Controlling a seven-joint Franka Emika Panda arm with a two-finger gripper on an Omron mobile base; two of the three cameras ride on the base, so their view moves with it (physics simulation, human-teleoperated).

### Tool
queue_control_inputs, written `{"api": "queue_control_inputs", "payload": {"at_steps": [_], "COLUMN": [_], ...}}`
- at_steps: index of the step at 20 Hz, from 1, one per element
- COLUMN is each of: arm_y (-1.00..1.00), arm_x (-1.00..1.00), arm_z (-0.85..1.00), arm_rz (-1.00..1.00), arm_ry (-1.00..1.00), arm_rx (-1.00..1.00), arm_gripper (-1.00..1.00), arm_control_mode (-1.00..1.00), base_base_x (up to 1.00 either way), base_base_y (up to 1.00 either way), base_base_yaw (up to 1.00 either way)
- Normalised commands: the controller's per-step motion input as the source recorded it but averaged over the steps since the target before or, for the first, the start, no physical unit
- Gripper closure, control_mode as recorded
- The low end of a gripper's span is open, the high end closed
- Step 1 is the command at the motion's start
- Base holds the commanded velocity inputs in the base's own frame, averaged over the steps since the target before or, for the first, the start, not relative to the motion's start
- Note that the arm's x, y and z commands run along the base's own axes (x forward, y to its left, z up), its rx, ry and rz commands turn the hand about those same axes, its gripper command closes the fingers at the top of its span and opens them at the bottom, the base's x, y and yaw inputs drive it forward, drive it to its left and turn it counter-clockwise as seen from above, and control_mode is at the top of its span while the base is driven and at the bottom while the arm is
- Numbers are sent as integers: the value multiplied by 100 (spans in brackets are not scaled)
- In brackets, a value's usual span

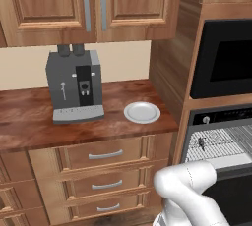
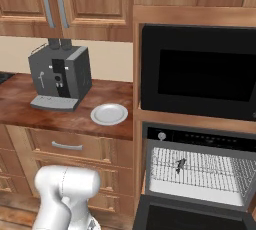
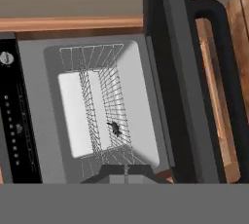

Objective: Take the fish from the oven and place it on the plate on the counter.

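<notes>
One coffee machine [image 1: 76,86] stood at the left of the counter [image 1: 29,122], and just right of it we saw the plate [image 1: 142,112] lying bare, near the counter's right end. Further right, below a black-fronted appliance [image 2: 200,71], the oven [image 2: 197,166] stood open, and the fish [image 2: 180,164] lay on its wire rack [image 2: 200,170], well apart from the plate. Our gripper [image 3: 125,169] pointed into the oven, short of the fish, its fingers pressed together on nothing.

Wooden cabinets [image 1: 93,4], cream wall [image 1: 123,60], grey coffee machine [image 1: 75,85].
</notes>
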Motion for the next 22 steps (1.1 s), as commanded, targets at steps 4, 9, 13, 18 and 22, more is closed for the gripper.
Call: {"api": "queue_control_inputs", "payload": {"at_steps": [4, 9, 13, 18, 22], "arm_y": [0, 0, 0, 1, 5], "arm_x": [-16, 0, 0, 28, 56], "arm_z": [100, 100, 99, 29, 0], "arm_rz": [0, 0, 0, 0, 0], "arm_ry": [0, 0, 0, 1, 6], "arm_rx": [0, 0, 0, 0, -3], "arm_gripper": [100, 100, 100, 100, 100], "arm_control_mode": [-100, -100, -100, -100, -100], "base_base_x": [0, 0, 0, 0, 0], "base_base_y": [0, 0, 0, 0, 0], "base_base_yaw": [0, 0, 0, 0, 0]}}
